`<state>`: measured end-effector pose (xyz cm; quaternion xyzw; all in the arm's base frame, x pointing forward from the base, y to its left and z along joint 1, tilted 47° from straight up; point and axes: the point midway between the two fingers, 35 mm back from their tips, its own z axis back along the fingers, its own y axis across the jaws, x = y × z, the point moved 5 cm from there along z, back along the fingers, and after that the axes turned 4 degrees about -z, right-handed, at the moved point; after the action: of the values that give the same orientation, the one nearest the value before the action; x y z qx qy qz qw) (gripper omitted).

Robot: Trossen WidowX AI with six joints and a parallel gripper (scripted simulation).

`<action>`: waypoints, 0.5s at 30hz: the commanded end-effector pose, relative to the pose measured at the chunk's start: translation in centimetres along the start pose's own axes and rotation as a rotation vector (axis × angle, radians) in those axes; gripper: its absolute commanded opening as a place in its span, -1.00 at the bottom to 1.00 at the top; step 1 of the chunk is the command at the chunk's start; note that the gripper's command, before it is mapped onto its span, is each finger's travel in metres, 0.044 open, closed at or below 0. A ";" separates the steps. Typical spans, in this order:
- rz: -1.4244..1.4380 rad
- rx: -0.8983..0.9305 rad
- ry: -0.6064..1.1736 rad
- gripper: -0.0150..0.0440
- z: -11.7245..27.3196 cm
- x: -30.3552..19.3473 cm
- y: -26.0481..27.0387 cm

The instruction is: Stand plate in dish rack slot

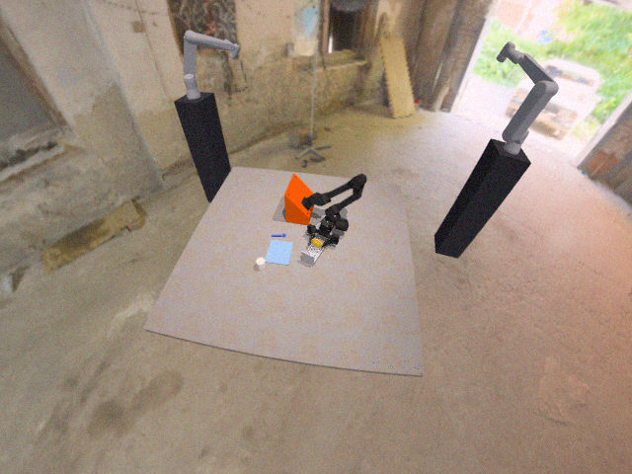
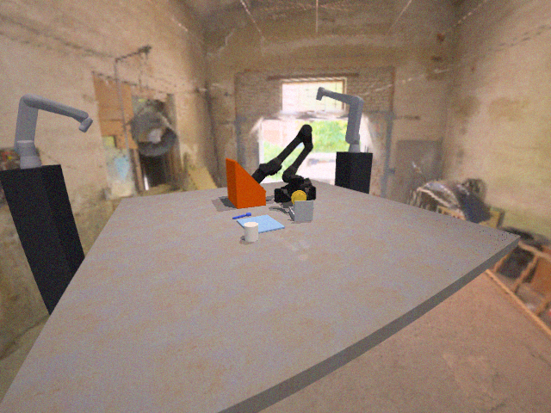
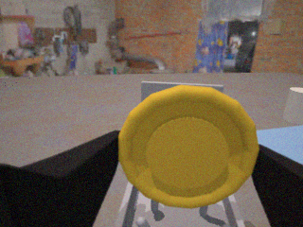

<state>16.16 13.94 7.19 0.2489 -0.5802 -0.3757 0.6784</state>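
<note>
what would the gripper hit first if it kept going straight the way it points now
Probably the dish rack: its grey end panel stands straight ahead, behind the upright yellow plate held in the gripper. Depth is hard to judge.
</note>
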 end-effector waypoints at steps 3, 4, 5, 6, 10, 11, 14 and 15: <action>0.001 0.000 0.001 -0.49 -0.1 -1.6 -0.3; 0.001 0.000 0.001 -0.49 -0.1 -1.6 -0.3; 0.001 0.000 0.001 -0.49 -0.1 -1.6 -0.3; 0.003 0.000 0.003 -0.49 -0.1 -1.6 -0.3; 0.011 -0.002 0.009 -0.49 -0.1 -1.2 -0.2; 0.011 -0.002 0.009 -0.49 -0.1 -1.2 -0.2; 0.011 -0.002 0.009 -0.49 -0.1 -1.2 -0.2; 0.011 -0.002 0.009 -0.49 -0.1 -1.2 -0.2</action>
<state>16.15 14.81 6.25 0.2484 -0.5782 -0.3735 0.6815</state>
